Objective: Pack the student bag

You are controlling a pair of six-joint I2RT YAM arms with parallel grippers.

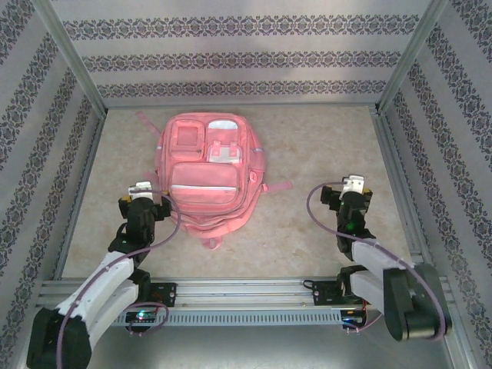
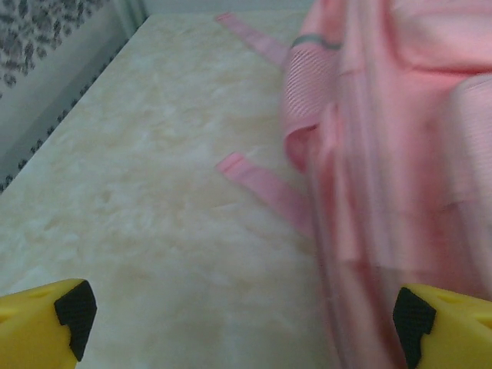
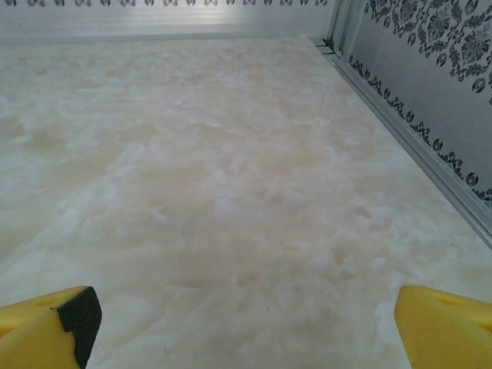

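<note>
Backpack, one: the student bag (image 1: pixel 206 173), soft pink fabric, lying flat and front-up on my bench (image 1: pixel 323 146), left of centre in the upper half of the top view. Its outline is rounded at the far end and squarer at the near end. The front has several stitched rectangular pockets (image 1: pixel 201 188), and the upper right one has a pale translucent panel. In the left wrist view its side is ribbed and loosely folded, filling the right of the frame. Flat woven strap ends (image 2: pixel 261 188), also pink, lie on the bench beside it.

Bench, one: cream, marbled, smooth and matt. It is enclosed by walls (image 1: pixel 231 61) of pale sheet with dark ornamental bands. A grooved metal rail (image 1: pixel 246 292) runs along the bottom of the frame.

Left tool (image 1: pixel 146 192), mine: just beside the bag's near left corner. Its wedge-shaped yellow fingers (image 2: pixel 38 327) with black pads sit far apart in the lower corners of the left wrist view, gripping nothing. I cannot tell whether the right-hand finger touches the fabric.

Right tool (image 1: pixel 352 188), mine: at centre right of the top view, well apart from the bag and over bare bench. Its yellow fingers are likewise spread wide and hold nothing.
</note>
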